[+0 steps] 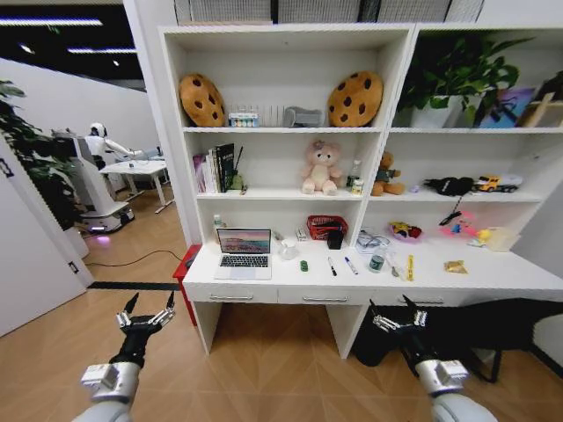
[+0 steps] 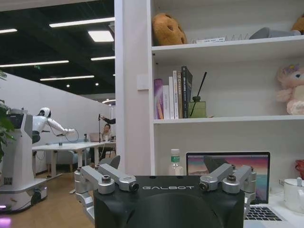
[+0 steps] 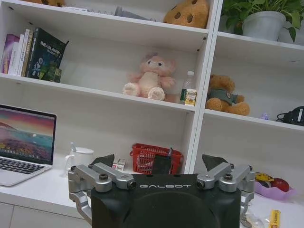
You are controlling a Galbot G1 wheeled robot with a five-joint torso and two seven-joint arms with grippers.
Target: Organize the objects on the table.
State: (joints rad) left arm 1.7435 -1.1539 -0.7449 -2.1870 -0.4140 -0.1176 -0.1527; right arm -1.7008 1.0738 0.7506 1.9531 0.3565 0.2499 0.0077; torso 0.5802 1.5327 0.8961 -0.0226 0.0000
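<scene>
The wide white table with its row of drawers stands ahead of me under tall white shelves. On it lie a silver laptop with its lid up, a tiny green toy, a black marker, a blue marker and a green-topped jar. My left gripper and right gripper hang open and bare above the floor, short of the table's front edge. In the wrist views the left gripper faces the laptop, and the right gripper faces the shelves, with the laptop off to one side.
A red basket, a white mug and a yellow stick also sit on the table. A black bag lies under its right end. Another robot works at a small white table far left. Bare wooden floor lies between me and the table.
</scene>
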